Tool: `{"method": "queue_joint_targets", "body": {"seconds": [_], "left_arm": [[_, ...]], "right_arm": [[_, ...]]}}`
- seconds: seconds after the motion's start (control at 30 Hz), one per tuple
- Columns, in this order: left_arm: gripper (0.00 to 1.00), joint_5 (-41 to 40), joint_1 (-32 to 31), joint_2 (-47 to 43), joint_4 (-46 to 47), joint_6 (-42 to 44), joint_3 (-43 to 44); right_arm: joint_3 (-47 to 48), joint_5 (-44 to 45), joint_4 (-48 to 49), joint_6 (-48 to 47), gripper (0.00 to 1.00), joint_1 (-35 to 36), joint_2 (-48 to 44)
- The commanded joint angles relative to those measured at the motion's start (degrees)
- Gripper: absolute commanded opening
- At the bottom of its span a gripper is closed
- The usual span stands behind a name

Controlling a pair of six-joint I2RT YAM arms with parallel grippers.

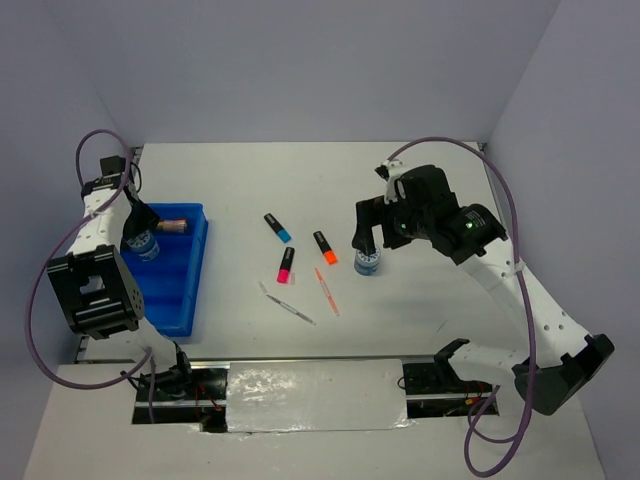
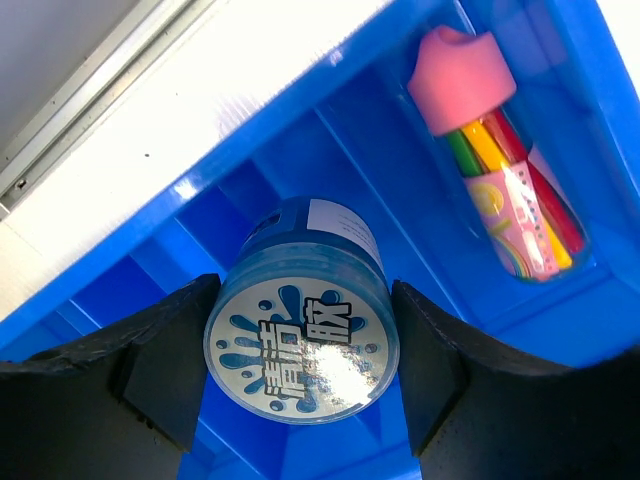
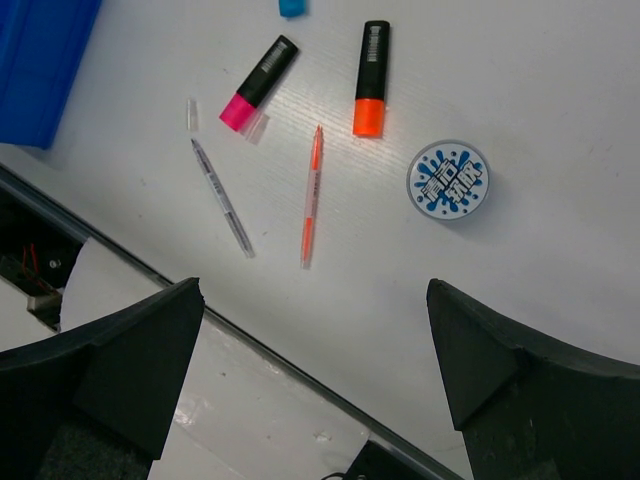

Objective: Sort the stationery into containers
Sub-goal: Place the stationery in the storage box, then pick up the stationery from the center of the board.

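The blue tray (image 1: 172, 300) lies at the left. My left gripper (image 1: 140, 238) is shut on a blue-white lidded tub, held upright inside a tray compartment (image 2: 250, 190). The pink cylinder (image 2: 495, 150) lies in the neighbouring far compartment. My right gripper (image 1: 365, 243) is open and empty, hovering above the second tub (image 1: 367, 264), which stands on the table ahead of its fingers (image 3: 448, 180). The blue (image 1: 277, 228), pink (image 1: 286, 265) and orange (image 1: 325, 247) highlighters lie mid-table. An orange pen (image 1: 328, 291) and a clear pen (image 1: 288, 304) lie nearer the front.
The table's front edge with a metal rail (image 3: 260, 345) runs just below the pens. White walls close in the back and sides. The tray's corner (image 3: 40, 60) shows at the upper left of the right wrist view.
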Motion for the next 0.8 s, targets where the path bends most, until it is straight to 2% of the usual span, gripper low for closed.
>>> {"method": "queue_joint_targets", "body": {"seconds": [0.0,0.03,0.13,0.17,0.23,0.33,0.6,0.67,0.7,0.77], "left_arm": [[0.20,-1.04,0.83,-0.76,3.82,1.53,-1.26],[0.31,-1.04,1.01,-0.76,4.26,1.70,-1.53],[0.49,-0.17,1.36,-0.76,5.67,2.05,-2.41],[0.63,-0.08,1.36,-0.76,5.94,2.05,-2.68],[0.80,-0.25,1.36,-0.94,6.20,1.70,-2.85],[0.99,0.10,1.45,-1.29,6.82,1.79,-3.29],[0.99,2.82,1.01,-4.62,2.96,3.90,1.36],[0.99,2.57,-3.36,-6.46,1.64,5.39,4.25],[0.99,0.39,-9.65,-7.08,1.63,5.92,5.31],[0.99,-1.39,-16.71,-7.18,0.32,6.45,9.96]], "right_arm": [[3.14,-0.82,0.97,-2.00,1.00,0.11,1.24],[3.57,-1.87,0.97,-1.91,1.00,0.11,1.50],[3.84,-2.58,0.88,-1.91,1.00,0.11,2.55],[3.75,-2.32,0.97,-1.91,1.00,0.02,2.91],[3.40,-2.05,1.23,-1.91,1.00,0.11,2.99],[2.18,-1.88,1.93,-1.73,1.00,0.20,3.17],[-1.17,6.20,2.81,3.27,1.00,-0.06,3.53],[-1.52,11.02,3.69,6.95,1.00,-0.85,1.07],[-1.52,15.05,3.52,8.53,1.00,-1.46,0.11],[-1.35,17.54,1.86,12.14,1.00,-5.41,-1.74]]}}
